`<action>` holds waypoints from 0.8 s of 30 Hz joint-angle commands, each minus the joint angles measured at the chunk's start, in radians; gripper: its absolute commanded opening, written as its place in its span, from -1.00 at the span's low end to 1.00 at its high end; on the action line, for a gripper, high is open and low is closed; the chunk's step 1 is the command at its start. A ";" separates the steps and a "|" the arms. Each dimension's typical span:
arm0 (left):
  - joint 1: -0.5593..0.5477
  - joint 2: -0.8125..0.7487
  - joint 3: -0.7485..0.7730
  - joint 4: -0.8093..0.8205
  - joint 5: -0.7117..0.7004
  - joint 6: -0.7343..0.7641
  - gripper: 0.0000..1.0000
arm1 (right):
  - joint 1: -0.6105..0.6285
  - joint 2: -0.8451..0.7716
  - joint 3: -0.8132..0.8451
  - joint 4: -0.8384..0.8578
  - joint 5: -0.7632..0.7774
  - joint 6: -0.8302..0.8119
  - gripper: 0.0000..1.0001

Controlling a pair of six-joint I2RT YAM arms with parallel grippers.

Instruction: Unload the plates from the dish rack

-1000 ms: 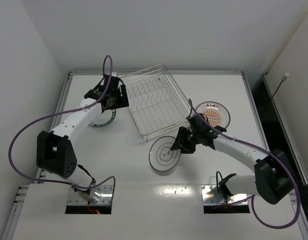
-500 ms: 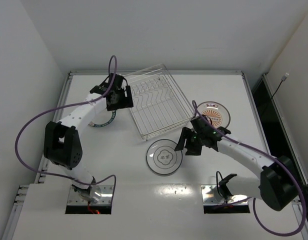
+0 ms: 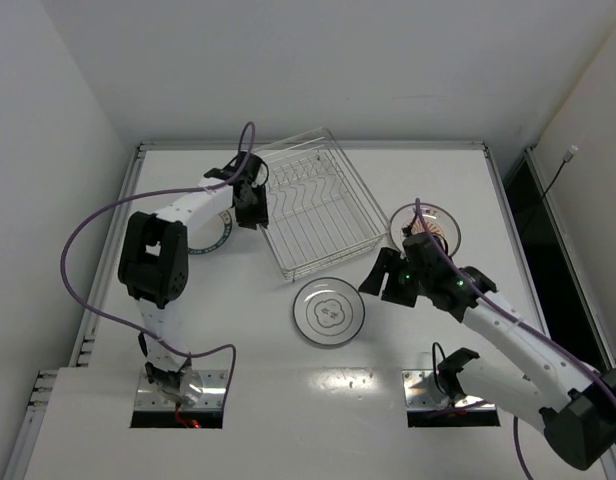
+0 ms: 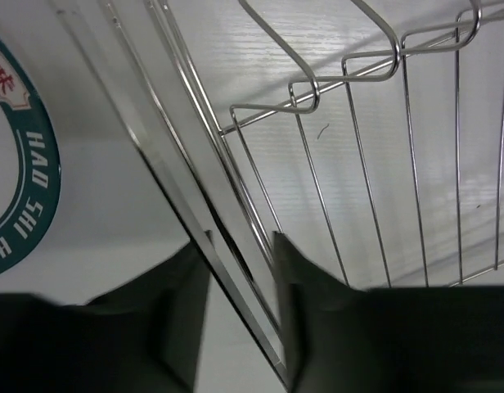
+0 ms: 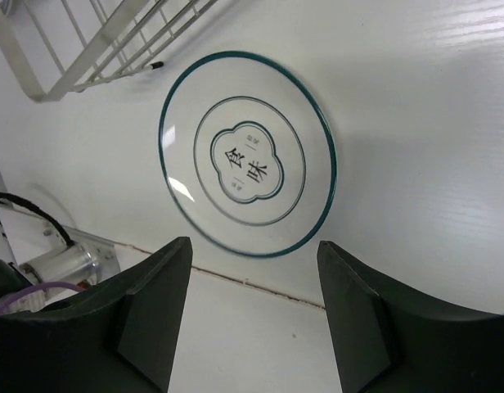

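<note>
The right claw is spread wide and empty. The thin-ring plate lies flat on the table at its 12 o'clock. The left claw sits astride the dish rack rim. I cannot tell if it is pinching.

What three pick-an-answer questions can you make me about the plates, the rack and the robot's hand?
1. Where is the thin-ringed plate?
A) flat on the table, by the dish rack
B) standing in the rack
C) held up in a gripper

2. How many plates stand in the dish rack?
A) three
B) none
C) two

3. How is the right gripper?
A) shut on a plate
B) shut on the rack
C) open, holding nothing

Answers:
1 A, the plate lies flat on the white table just off the rack's near edge.
2 B, only bare wires show inside the rack.
3 C, its fingers stand apart with nothing between them.
</note>
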 commanded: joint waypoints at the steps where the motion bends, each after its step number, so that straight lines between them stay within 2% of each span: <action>1: 0.019 0.042 0.079 0.001 0.050 0.043 -0.49 | -0.002 -0.031 0.060 -0.046 0.053 -0.028 0.20; 4: 0.028 0.100 0.156 -0.033 0.060 0.086 -0.83 | -0.002 -0.045 0.118 -0.103 0.103 -0.081 0.20; 7: 0.046 0.161 0.240 -0.063 0.089 0.144 -1.00 | -0.002 -0.034 0.181 -0.168 0.164 -0.137 0.20; 10: 0.068 0.197 0.286 -0.085 0.151 0.218 -1.00 | -0.002 -0.034 0.224 -0.193 0.206 -0.181 0.28; 11: 0.080 0.216 0.311 -0.085 0.170 0.236 -1.00 | -0.002 -0.034 0.235 -0.209 0.230 -0.181 0.39; 14: 0.102 0.287 0.395 -0.128 0.205 0.287 -1.00 | -0.002 -0.034 0.273 -0.209 0.231 -0.209 0.54; 17: 0.111 0.310 0.423 -0.149 0.240 0.287 -0.98 | -0.002 -0.034 0.316 -0.209 0.250 -0.235 0.59; 19: 0.111 0.310 0.423 -0.149 0.253 0.278 -0.88 | -0.002 -0.034 0.344 -0.219 0.267 -0.253 0.66; 20: 0.111 0.298 0.399 -0.136 0.264 0.278 -0.66 | -0.002 -0.034 0.353 -0.229 0.287 -0.253 0.68; 22: 0.111 0.280 0.383 -0.125 0.264 0.250 -0.36 | -0.002 -0.034 0.365 -0.238 0.309 -0.262 0.76; 23: 0.111 0.261 0.383 -0.116 0.264 0.250 -0.08 | -0.002 -0.034 0.376 -0.238 0.327 -0.262 0.79; 24: 0.111 0.250 0.369 -0.116 0.255 0.238 0.01 | -0.002 -0.034 0.387 -0.238 0.327 -0.273 0.79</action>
